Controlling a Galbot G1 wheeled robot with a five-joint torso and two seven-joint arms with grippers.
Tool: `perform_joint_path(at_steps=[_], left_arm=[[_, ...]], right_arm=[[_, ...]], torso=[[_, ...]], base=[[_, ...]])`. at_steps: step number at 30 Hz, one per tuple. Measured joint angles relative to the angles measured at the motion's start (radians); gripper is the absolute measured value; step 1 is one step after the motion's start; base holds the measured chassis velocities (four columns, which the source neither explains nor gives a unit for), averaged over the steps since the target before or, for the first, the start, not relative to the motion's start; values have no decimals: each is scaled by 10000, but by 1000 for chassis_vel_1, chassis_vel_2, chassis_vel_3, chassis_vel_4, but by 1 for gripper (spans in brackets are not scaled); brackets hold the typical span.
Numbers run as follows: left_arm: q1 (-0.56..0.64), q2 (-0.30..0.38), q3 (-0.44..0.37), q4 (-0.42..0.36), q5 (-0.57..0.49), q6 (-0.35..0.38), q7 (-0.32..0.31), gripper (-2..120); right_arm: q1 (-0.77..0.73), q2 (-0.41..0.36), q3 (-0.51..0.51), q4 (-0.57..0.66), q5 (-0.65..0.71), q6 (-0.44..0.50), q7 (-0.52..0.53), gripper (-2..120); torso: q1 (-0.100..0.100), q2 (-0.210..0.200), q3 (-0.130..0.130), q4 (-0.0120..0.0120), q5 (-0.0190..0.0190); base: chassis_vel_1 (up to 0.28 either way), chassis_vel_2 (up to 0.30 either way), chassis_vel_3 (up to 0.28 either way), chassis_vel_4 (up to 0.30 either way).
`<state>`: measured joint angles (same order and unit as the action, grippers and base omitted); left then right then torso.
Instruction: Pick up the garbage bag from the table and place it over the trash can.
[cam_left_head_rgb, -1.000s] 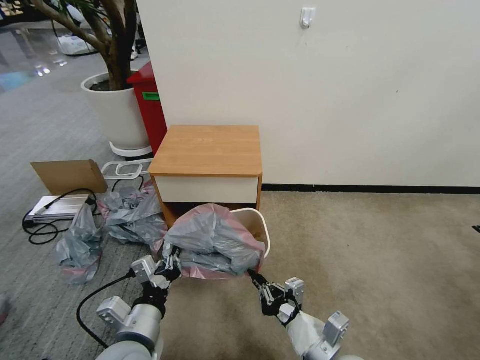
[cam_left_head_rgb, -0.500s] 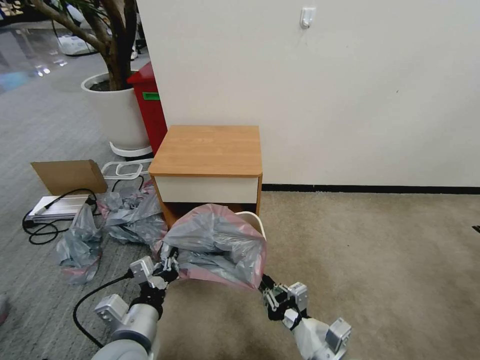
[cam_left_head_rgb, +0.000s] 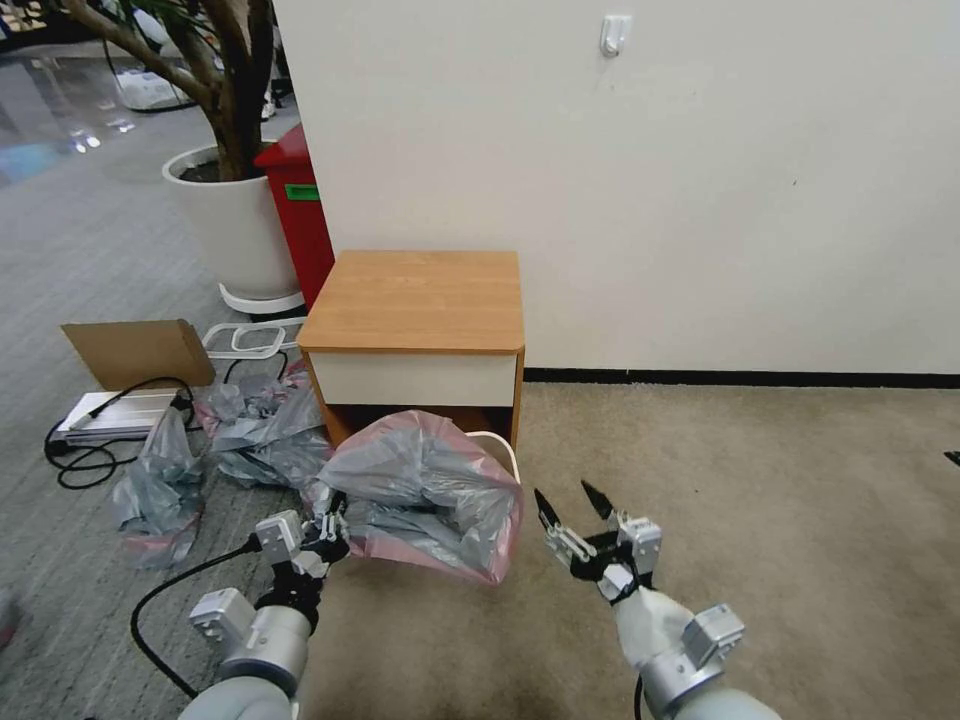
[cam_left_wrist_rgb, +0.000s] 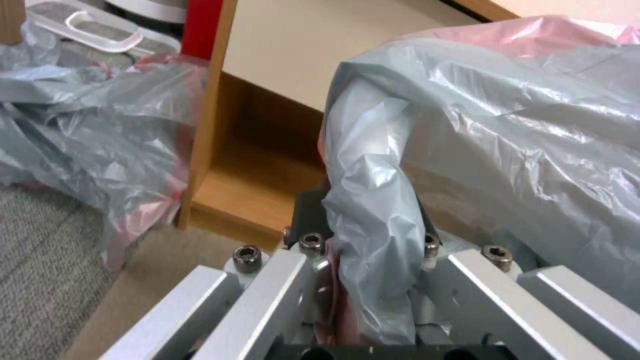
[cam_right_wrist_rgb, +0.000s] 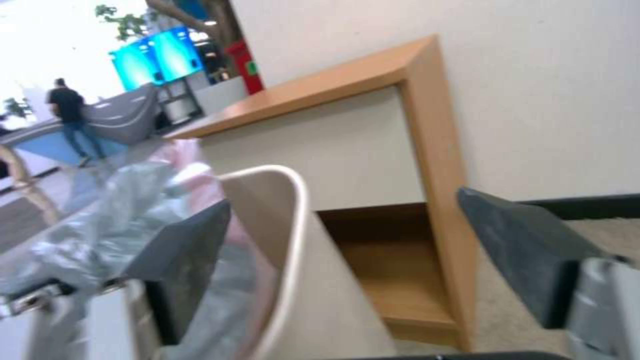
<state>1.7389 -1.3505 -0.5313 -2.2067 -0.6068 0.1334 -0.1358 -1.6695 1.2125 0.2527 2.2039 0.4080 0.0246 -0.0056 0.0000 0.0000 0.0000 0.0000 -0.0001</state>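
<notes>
nearest you, the right end effector (cam_left_head_rgb: 570, 505) stood spread wide and empty, apart from the bag, just to the right of the trash can (cam_left_head_rgb: 497, 450); in the right wrist view its dark fingers (cam_right_wrist_rgb: 527, 255) sat either side of the can's rolled rim (cam_right_wrist_rgb: 293, 200) without touching plastic. on the other side, the left end effector (cam_left_head_rgb: 335, 522) was clamped on a bunched fold of the garbage bag (cam_left_head_rgb: 420, 485) at the can's near left corner, and the left wrist view showed that twisted rope of film (cam_left_wrist_rgb: 373, 200) running down between the metal fingers. the bag lay draped over the trash can, its pink-red band (cam_left_head_rgb: 440, 560) hanging down the near side, while the far right part of the cream rim was bare. you were dealing with something very light, limp and slippery, i judged: thin film that crumples, holds no shape and would slide off a smooth rim if pulled unevenly, and could tear if snagged or stretched hard. the best hold looked to be the pink band itself, where the film seemed doubled, pinching a gathered fold rather than a single layer, near the uncovered corner. behind the can stood the table (cam_left_head_rgb: 415, 300) against the wall, its top bare, and other grey-and-pink bags (cam_left_head_rgb: 260, 430) lay on the floor to the left.
</notes>
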Motion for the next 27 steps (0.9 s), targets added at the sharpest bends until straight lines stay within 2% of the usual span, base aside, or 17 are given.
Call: perform_joint_path(at_steps=[3, 10, 15, 19, 22, 23, 25, 27], left_arm=[[10, 5, 4, 4, 39, -31, 39, 7], [46, -10, 90, 2, 83, -51, 103, 7], [120, -53, 184, -65, 103, -52, 142, 7], [131, -87, 212, -94, 107, -53, 153, 7], [144, -105, 219, -95, 112, -53, 155, 7], [159, -112, 219, -95, 113, -53, 155, 7], [167, -119, 220, -95, 113, -53, 155, 7], [177, -138, 222, -95, 113, -52, 155, 7]], right_arm=[[1, 2, -80, 33, 14, 0, -288, 97], [221, -12, -232, -327, -251, 33, -977, 96], [587, -42, -252, -854, -494, 84, -1098, 86], [693, 26, -247, -1084, -775, 238, -1110, 83], [712, 98, -263, -1144, -876, 304, -1124, 75], [712, 144, -279, -1174, -918, 325, -1130, 68], [714, 174, -287, -1185, -965, 351, -1132, 65], [721, 234, -289, -1206, -1177, 487, -1132, 54]], torso=[[0, 0, 0, 0, 0], [0, 0, 0, 0, 1], [0, 0, 0, 0, 0], [0, 0, 0, 0, 1], [0, 0, 0, 0, 0], [0, 0, 0, 0, 1], [0, 0, 0, 0, 1], [0, 0, 0, 0, 1]], base=[[0, 0, 0, 0], [0, 0, 0, 0], [0, 0, 0, 0], [0, 0, 0, 0], [0, 0, 0, 0], [0, 0, 0, 0], [0, 0, 0, 0], [0, 0, 0, 0]])
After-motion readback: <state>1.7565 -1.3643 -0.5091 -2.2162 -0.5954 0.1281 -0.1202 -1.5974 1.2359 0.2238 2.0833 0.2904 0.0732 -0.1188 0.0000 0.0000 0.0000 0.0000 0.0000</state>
